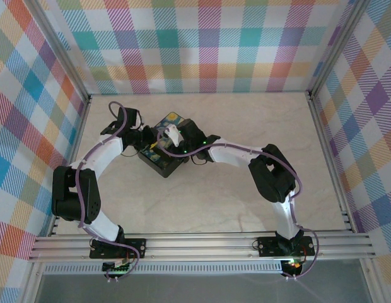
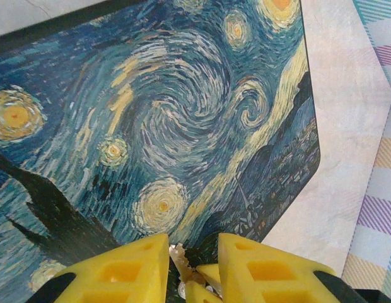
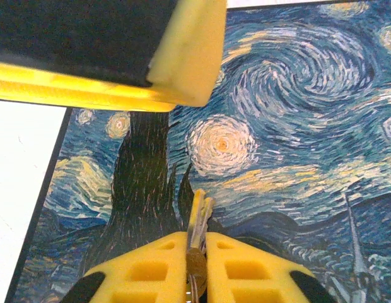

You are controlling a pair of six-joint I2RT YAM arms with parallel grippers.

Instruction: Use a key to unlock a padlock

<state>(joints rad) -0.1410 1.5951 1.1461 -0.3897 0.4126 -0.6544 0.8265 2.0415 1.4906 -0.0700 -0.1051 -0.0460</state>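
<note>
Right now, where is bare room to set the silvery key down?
Bare marble-look tabletop between the arms, nearer than the black starry-lidded box, and far right by the aluminium rail. Crowded over the box: left gripper and right gripper meet.

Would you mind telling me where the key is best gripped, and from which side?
Grip the key by its head end, coming from behind along its length, pads on its flat faces, as the right gripper does: the slim blade then juts forward, free.

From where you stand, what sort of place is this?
Probably a robot test booth, not a home: plaid walls on metal framing enclose a pale table, and a left arm and right arm are bolted to a rail at its near edge.
</note>
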